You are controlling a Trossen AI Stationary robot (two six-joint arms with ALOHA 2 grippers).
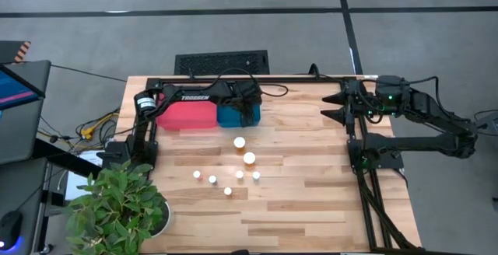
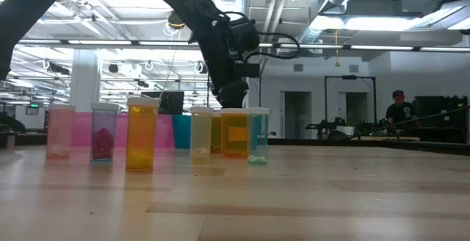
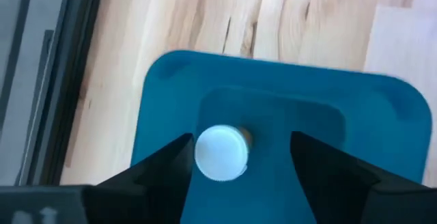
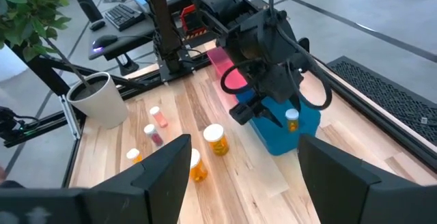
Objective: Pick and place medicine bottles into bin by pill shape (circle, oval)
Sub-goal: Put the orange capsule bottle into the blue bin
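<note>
My left gripper [image 1: 247, 109] hangs open over the blue bin [image 1: 231, 117] at the table's far side. In the left wrist view a white-capped amber medicine bottle [image 3: 221, 153] is below and between the open fingers, inside the blue bin [image 3: 171, 94]. It also shows in the right wrist view [image 4: 291, 120]. Whether it rests on the bin floor I cannot tell. Several more white-capped bottles [image 1: 249, 158] stand on their bases at mid-table; in the low view they form a row [image 2: 142, 133]. My right gripper [image 1: 336, 107] waits open and empty at the far right.
A red bin [image 1: 187, 115] stands beside the blue one, toward the table's left. A potted plant [image 1: 117, 204] fills the near-left corner. A dark grille [image 1: 222, 61] lies beyond the far edge. A person [image 2: 399, 109] is in the room behind.
</note>
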